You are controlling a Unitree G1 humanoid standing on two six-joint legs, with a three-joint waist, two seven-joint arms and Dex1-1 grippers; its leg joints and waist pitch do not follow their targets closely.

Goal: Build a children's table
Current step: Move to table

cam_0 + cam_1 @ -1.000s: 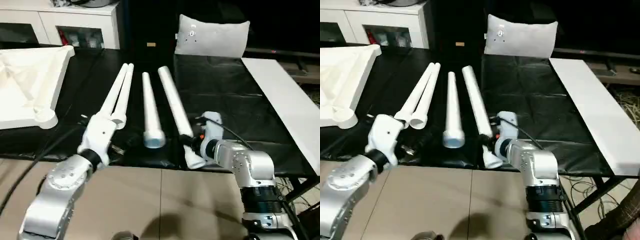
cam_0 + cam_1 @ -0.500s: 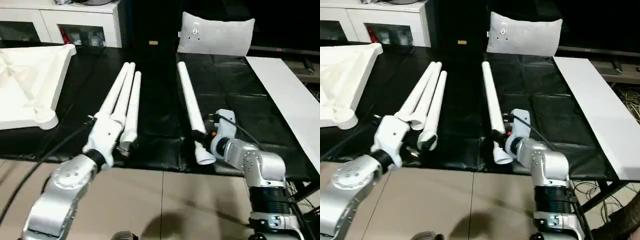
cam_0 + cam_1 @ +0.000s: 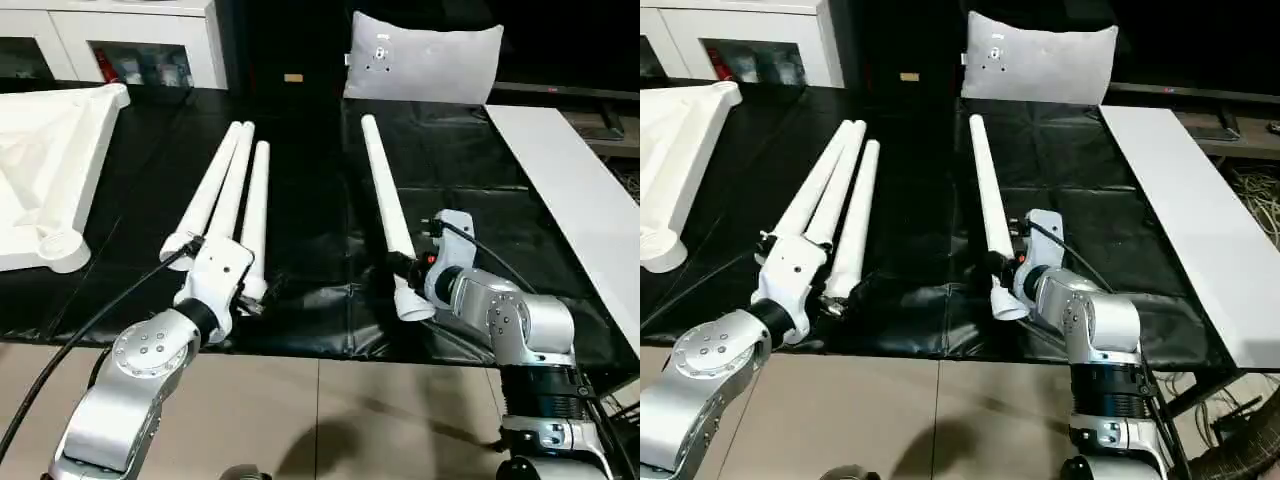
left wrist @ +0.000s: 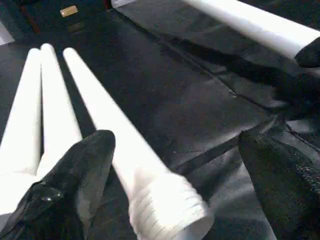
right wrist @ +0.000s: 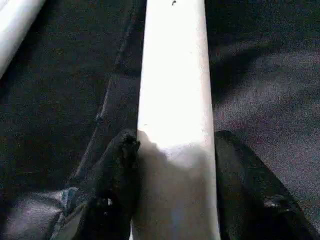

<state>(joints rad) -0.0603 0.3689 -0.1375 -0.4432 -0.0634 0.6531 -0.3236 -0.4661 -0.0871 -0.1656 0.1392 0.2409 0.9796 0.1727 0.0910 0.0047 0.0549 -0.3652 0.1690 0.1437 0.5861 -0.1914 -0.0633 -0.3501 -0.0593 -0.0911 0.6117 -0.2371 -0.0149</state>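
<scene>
**Right gripper clamps one leg while three lie by the open left gripper**

A black sheet (image 3: 300, 200) covers the work surface, and on its far left edge lies the white table top (image 3: 50, 170), underside up, with ribs showing and a rounded corner socket (image 3: 58, 245) at its near corner. A long white board (image 3: 570, 190) runs along the right side of the sheet, a white cabinet (image 3: 150, 40) with glass doors stands behind on the left, and a grey cushion (image 3: 425, 60) sits at the far edge in the middle.

Three white tapered legs (image 3: 232, 190) lie together left of centre, their narrow ends pointing away and nearly touching, their wide ends fanned toward the robot. The fourth leg (image 3: 385, 205) lies apart on the right, angled from the cushion side down toward the robot, its wide end near the sheet's front edge.

The right gripper (image 5: 172, 165) is clenched around this fourth leg close to its wide end, one black finger (image 5: 117, 170) pressed on each side. The left gripper (image 4: 170, 170) stands spread wide, grasping nothing; the threaded wide end of the nearest leg (image 4: 165, 205) of the three lies between its fingers (image 4: 85, 165), apart from both
</scene>
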